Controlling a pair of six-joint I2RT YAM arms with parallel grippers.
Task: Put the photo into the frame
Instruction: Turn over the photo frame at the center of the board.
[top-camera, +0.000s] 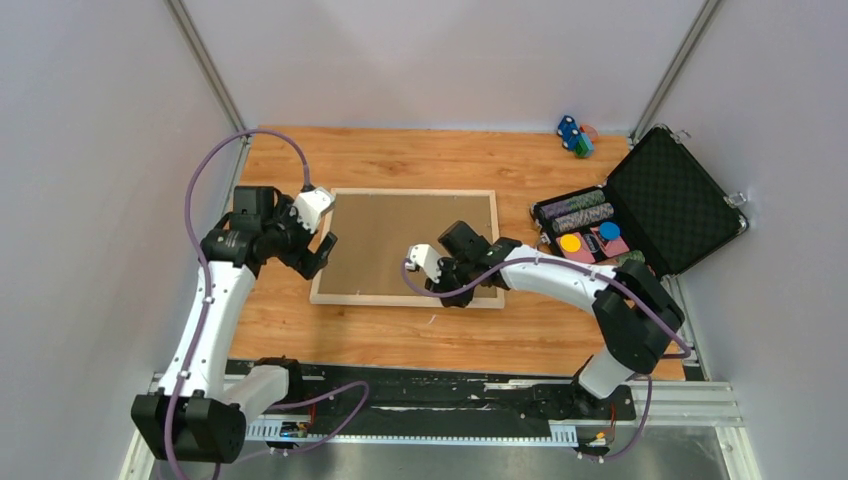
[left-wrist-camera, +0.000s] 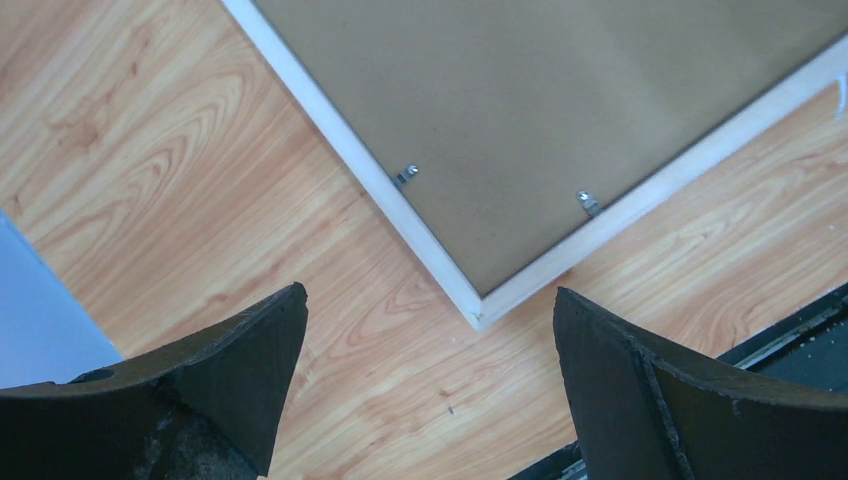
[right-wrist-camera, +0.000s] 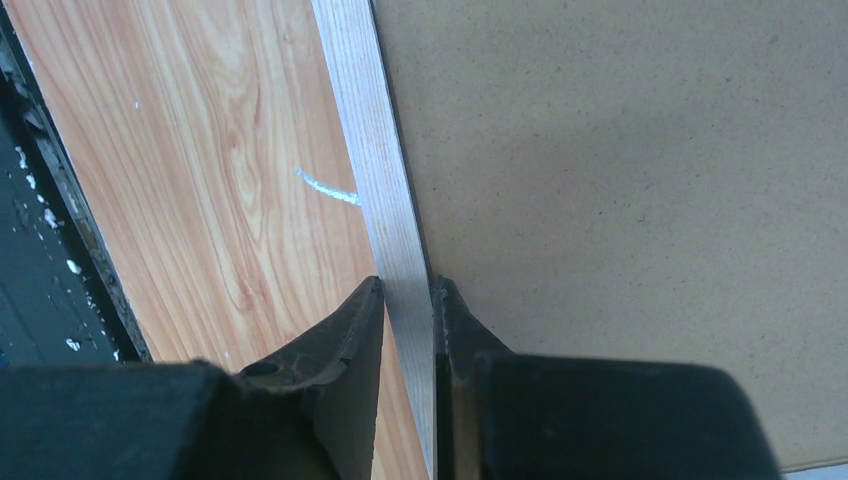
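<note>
Jaws of the right arm (top-camera: 545, 270) clench the frame (right-wrist-camera: 365, 130) by its near rail.
It lies back-up on the desk (top-camera: 500, 160), brown backing board (top-camera: 400, 235) filling it; jaws of the left arm (top-camera: 215, 300) hang spread wide above its near-left corner.

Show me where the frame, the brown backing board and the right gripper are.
frame (right-wrist-camera: 367, 120): right wrist view, pale wooden rim.
backing board (top-camera: 400, 235): top view, brown middle.
right gripper (right-wrist-camera: 408, 285): right wrist view, between fingertips pinching the rim.

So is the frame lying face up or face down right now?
Face down. The frame shows its brown backing board and metal tabs facing upward.
</note>
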